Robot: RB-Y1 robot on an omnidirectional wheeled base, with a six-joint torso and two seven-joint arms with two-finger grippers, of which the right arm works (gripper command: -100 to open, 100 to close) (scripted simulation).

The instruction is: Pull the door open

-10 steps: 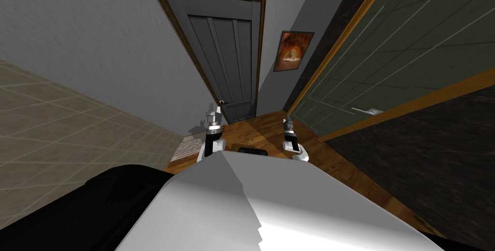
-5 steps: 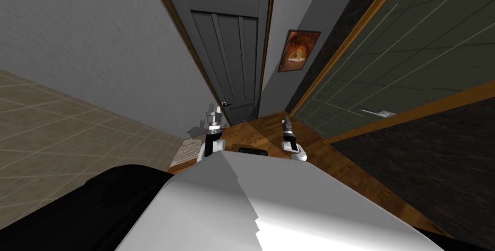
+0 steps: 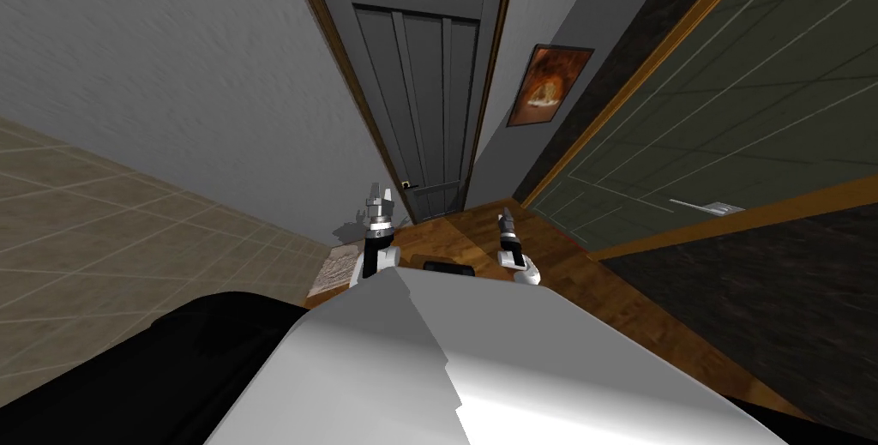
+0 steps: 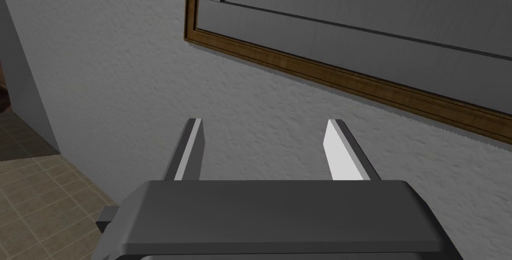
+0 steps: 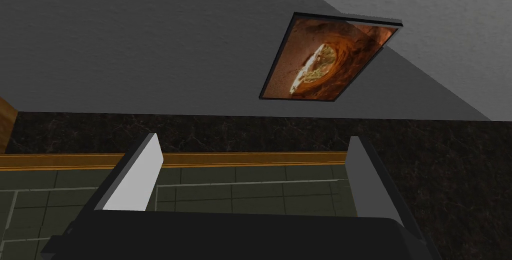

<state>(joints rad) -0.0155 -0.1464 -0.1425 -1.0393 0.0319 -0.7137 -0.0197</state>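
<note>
A dark grey panelled door (image 3: 424,97) in a brown frame (image 3: 330,45) stands shut ahead, at the end of a short hallway. Its small handle (image 3: 410,184) sits low on the door's left side. My left gripper (image 3: 377,194) is held up just left of that handle in the head view, open and empty. In the left wrist view its gripper (image 4: 265,144) faces the grey wall, with the door's frame (image 4: 350,79) and panel (image 4: 375,6) beyond. My right gripper (image 3: 505,219) hangs open over the wooden floor, its fingers (image 5: 142,172) wide apart.
A dark green door (image 3: 729,105) in an orange frame, with a silver handle (image 3: 710,206), lines the right side. An orange picture (image 3: 549,86) hangs between the doors. A small rug (image 3: 339,261) lies by the left wall. The floor (image 3: 476,238) is wood.
The whole head view has shifted: the grey door and picture slid right and grew slightly, so my base or head has moved. The left arm holds the same pose; the right arm has moved slightly inward.
</note>
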